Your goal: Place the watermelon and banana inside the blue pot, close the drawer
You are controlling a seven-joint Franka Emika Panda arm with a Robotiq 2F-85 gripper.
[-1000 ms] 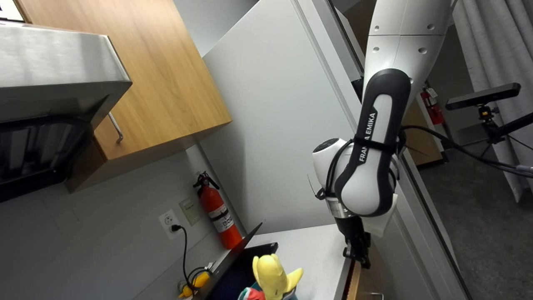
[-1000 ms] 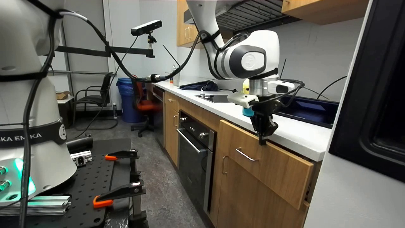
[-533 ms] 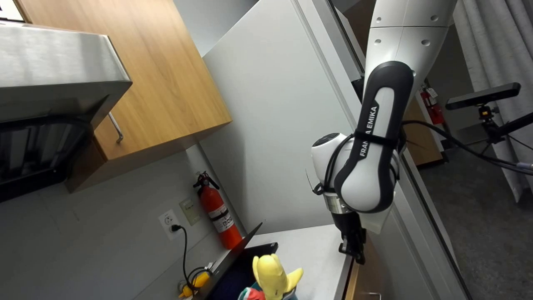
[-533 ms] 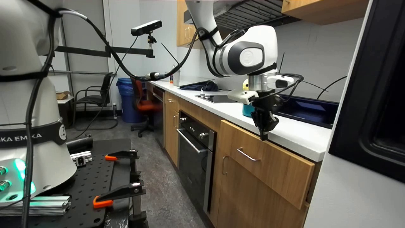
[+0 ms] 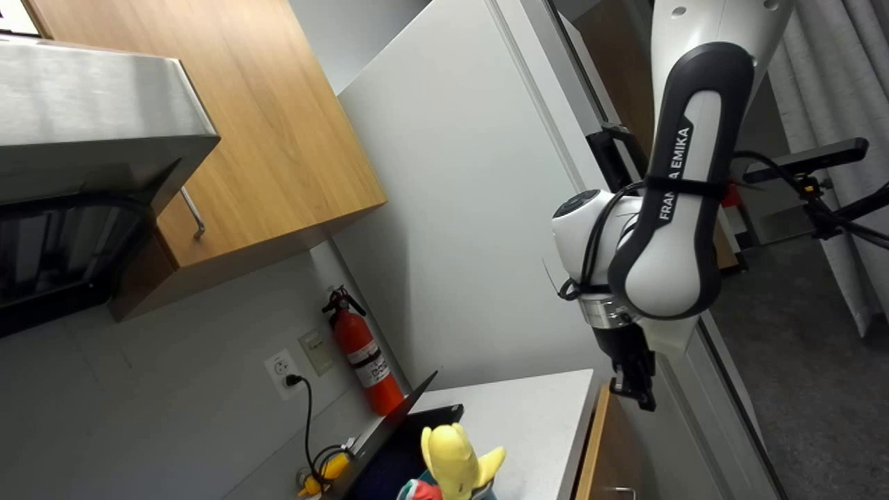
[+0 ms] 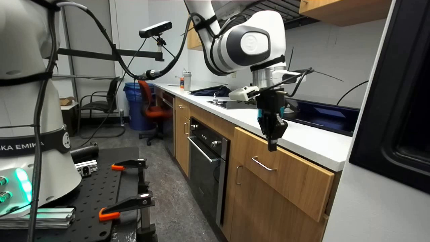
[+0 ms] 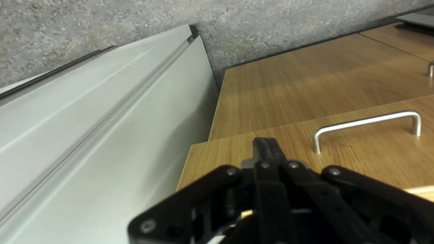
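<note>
On the white surface (image 5: 535, 417) in an exterior view, starting from the left, there's a bit of red and green watermelon (image 5: 420, 492), mostly cut off by the bottom of the view, right beside the banana (image 5: 453, 462), which pokes way up out of the blue pot (image 5: 487, 492). Looks to me like both fruits are in, though I can't see enough of the watermelon to swear to it. Next over is the drawer (image 5: 613, 451), pulled out a little with a gap showing behind its front, so I'd guess closing it is the step in hand and the last one left. Furthest right hangs the gripper (image 7: 265, 144); the wrist view has its tips pinched together, nothing between them, and it looks to be outside the drawer front. Whether it's touching the wood I honestly can't tell. My worry: it's off to one side of the handle (image 7: 368, 121), toward the white panel (image 7: 162, 142), so shoving there could twist the drawer and make it jam. Come in too high and the tips might ride over the top edge and drop inside instead of pushing. And with the banana standing that tall, a hard slam could shake it out of the pot.
</note>
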